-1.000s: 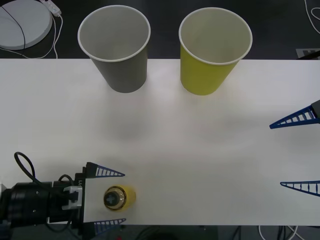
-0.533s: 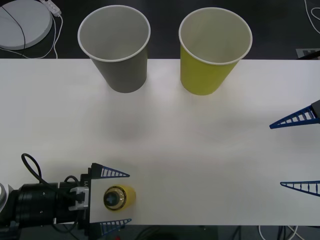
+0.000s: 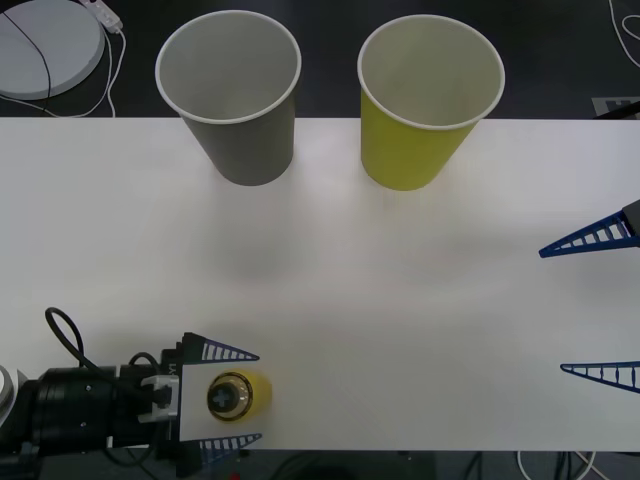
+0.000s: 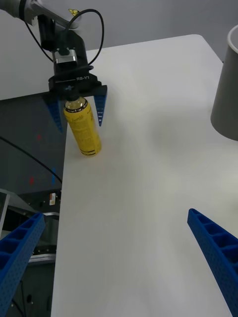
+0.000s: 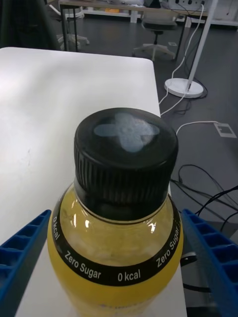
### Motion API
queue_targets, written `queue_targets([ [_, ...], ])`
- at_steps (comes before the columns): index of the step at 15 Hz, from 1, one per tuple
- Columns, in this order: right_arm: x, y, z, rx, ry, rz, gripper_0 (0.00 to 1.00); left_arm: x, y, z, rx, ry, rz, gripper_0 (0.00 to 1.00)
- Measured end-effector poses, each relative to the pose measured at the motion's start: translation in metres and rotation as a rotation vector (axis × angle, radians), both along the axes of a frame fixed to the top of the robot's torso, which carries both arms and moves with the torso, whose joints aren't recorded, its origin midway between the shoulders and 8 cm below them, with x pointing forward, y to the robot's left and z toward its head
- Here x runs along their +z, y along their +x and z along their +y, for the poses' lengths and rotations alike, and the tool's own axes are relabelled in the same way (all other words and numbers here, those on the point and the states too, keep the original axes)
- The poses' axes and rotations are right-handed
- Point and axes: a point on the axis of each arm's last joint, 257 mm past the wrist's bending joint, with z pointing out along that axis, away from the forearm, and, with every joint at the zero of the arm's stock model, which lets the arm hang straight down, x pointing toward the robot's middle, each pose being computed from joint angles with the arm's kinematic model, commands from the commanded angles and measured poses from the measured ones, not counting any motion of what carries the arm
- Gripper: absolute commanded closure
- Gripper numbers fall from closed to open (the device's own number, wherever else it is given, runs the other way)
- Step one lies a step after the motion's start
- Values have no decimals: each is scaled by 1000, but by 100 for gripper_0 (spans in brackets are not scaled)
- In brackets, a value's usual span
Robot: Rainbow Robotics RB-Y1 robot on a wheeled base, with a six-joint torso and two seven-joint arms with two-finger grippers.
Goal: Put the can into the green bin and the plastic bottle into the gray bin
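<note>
The plastic bottle (image 3: 238, 396), yellow with a dark cap, stands near the table's front left edge; the right wrist view shows the plastic bottle (image 4: 83, 126) standing upright. My left gripper (image 3: 252, 395) is open and straddles it, one blue finger on each side, with small gaps. The cap (image 5: 125, 148) sits between the left gripper's fingers (image 5: 22, 247). The gray bin (image 3: 245, 150) and the green bin (image 3: 410, 150) stand upright and empty at the table's back. My right gripper (image 3: 590, 305) hangs open over the right edge. The can is out of view.
The white table (image 3: 400, 300) has free room between the bottle and the two cups. The bottle stands close to the table's front edge (image 4: 62, 198). A white round base (image 3: 45, 45) with cables lies on the floor beyond the back left corner.
My left gripper has slid a little to the right, farther around the bottle, and its fingers stand slightly closer together. The bottle, the cups and the right arm have not moved.
</note>
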Motion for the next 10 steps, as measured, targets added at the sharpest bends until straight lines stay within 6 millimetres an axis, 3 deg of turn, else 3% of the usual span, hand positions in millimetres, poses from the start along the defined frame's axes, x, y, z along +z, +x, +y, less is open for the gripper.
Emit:
queue_targets([
  [1,0,0,0,0,0,0,0,2,-1,-3,-3,-13,5,100],
  [4,0,0,0,0,0,0,0,7,-8,-13,-17,-53,28,100],
  [10,0,0,0,0,0,0,0,8,-8,-14,-17,-56,31,100],
])
